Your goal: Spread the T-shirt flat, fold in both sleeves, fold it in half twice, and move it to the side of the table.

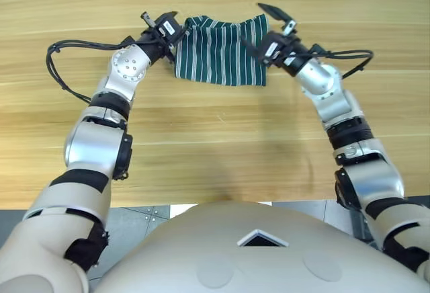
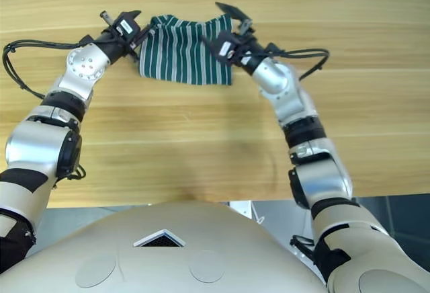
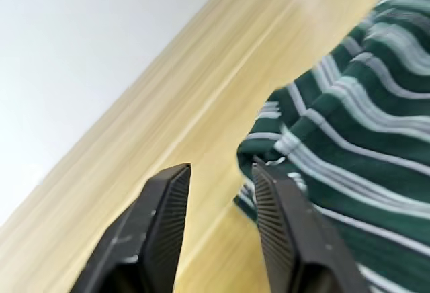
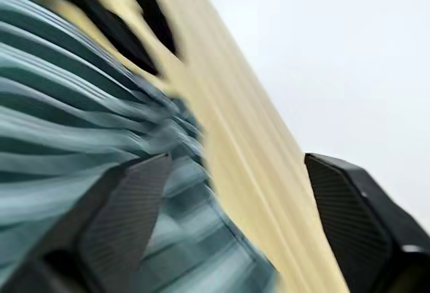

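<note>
Here, folded T-shirt between left pincer, narrowly open and empty, and right pincer, wide open, likewise empty.

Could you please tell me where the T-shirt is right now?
The T-shirt lies folded at the table's far middle, the left gripper at its left edge, the right gripper at its right.

In the right wrist view we find the green, white-striped fabric T-shirt blurred, its stripes smeared and cut by the edge.
</note>
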`<state>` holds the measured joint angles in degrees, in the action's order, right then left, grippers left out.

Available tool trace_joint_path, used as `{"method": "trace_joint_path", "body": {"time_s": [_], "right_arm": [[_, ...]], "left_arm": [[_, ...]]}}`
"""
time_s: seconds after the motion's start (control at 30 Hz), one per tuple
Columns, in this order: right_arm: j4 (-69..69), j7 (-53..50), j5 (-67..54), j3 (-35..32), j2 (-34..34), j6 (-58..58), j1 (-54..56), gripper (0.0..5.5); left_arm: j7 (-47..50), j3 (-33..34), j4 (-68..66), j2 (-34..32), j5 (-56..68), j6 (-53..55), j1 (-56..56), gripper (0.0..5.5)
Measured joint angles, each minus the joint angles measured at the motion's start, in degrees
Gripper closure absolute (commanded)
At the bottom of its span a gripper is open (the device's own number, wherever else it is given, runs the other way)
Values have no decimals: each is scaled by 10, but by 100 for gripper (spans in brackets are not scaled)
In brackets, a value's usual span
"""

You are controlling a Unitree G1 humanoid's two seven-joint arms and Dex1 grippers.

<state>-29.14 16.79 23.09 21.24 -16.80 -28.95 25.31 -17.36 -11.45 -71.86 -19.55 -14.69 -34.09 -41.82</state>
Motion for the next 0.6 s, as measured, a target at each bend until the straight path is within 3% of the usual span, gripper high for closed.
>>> {"method": "trace_joint_path", "body": {"time_s": [0.17, 0.27, 0.37, 0.6], "right_arm": [[-108, -31, 41, 42, 72, 2, 69, 30], [-220, -43, 31, 35, 111, 5, 140, 28], [-348, -38, 6, 8, 141, 36, 199, 28], [-450, -26, -61, -79, 114, 102, 229, 28]], "left_arm": [[-6, 32, -10, 15, 18, 15, -11, 381], [4, 62, -16, 18, 40, 26, -11, 381], [5, 132, -14, 23, 115, 32, -1, 381], [-64, 262, 71, 24, 266, 23, 116, 381]]}}
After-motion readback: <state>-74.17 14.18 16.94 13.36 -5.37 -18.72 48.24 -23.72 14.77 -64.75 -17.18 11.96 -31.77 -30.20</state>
